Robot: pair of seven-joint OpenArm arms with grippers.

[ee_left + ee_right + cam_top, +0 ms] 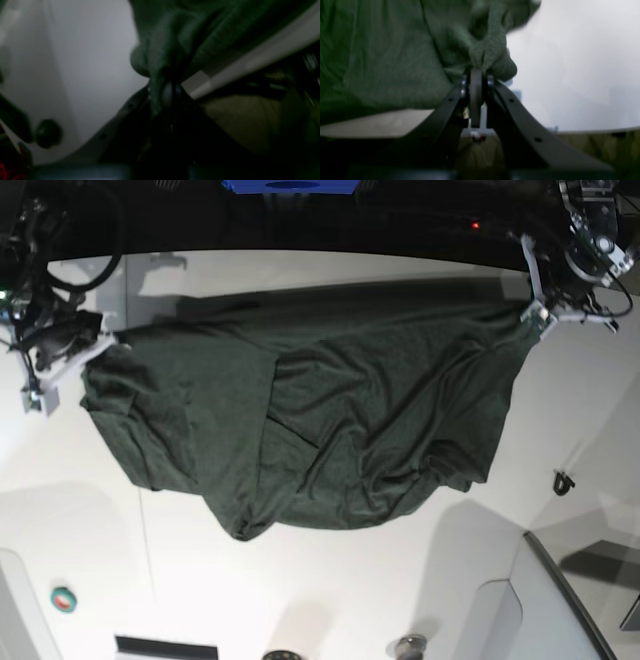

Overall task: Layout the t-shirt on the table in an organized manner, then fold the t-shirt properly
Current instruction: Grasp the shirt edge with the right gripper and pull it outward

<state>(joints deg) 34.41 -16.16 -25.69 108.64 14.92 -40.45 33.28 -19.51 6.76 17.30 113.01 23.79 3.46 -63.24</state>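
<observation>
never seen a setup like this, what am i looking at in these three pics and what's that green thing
It is a robot with two arms at a broad white table. The base picture looks down on the whole scene; the other two come from cameras on each wrist. The green thing is a large dark green fabric t-shirt, crumpled and stretched between the arms. The left gripper is shut on one bunched edge, on the base picture's right. The right gripper pinches the opposite edge.

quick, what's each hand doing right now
Left hand: closed, holding a bunch of the t-shirt.
Right hand: closed, holding the t-shirt's other end.
</observation>
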